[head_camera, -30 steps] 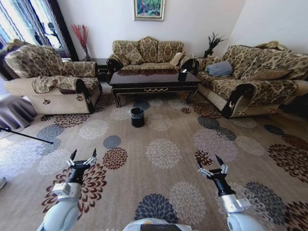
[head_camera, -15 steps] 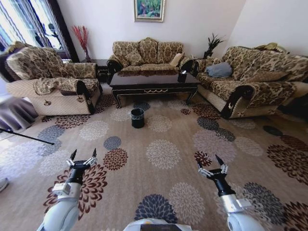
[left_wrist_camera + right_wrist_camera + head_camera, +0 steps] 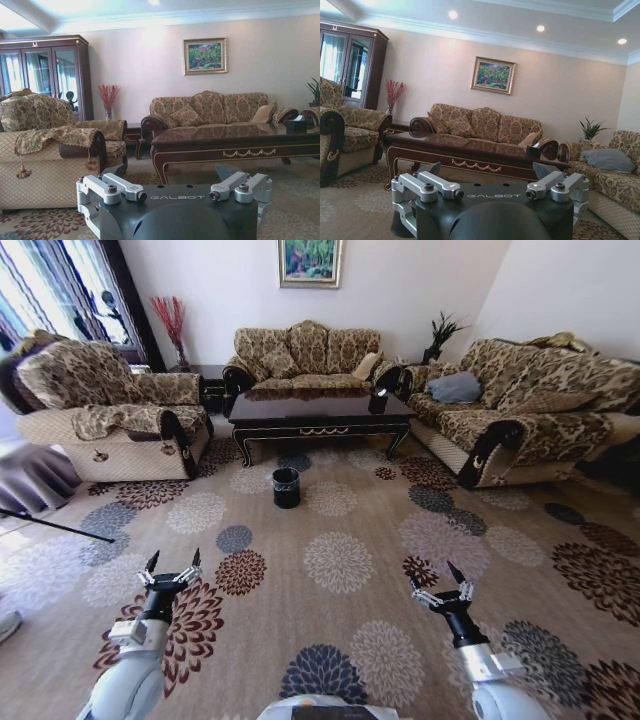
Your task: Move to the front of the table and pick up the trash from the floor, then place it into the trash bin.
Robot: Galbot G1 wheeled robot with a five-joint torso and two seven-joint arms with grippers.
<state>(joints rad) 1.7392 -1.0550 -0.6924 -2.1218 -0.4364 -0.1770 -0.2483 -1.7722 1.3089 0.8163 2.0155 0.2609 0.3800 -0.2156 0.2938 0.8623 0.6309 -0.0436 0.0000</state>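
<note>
The long dark table (image 3: 318, 408) stands far ahead in front of the back sofa, and it shows too in the left wrist view (image 3: 235, 137) and the right wrist view (image 3: 470, 147). The small round black trash bin (image 3: 286, 487) stands on the flowered carpet floor (image 3: 340, 560) just before the table. I cannot make out the trash from here. My left gripper (image 3: 173, 560) and right gripper (image 3: 433, 576) point forward high above the carpet near me, both open and holding nothing.
Patterned sofas flank the table: an armchair on the left (image 3: 110, 410), a sofa behind (image 3: 305, 352), a long sofa on the right (image 3: 520, 405). A black tissue box (image 3: 380, 397) sits on the table. A thin dark rod (image 3: 55, 524) lies on the left floor.
The whole head picture has shifted slightly, so the camera has moved a little. Both arms keep the same pose with open fingers.
</note>
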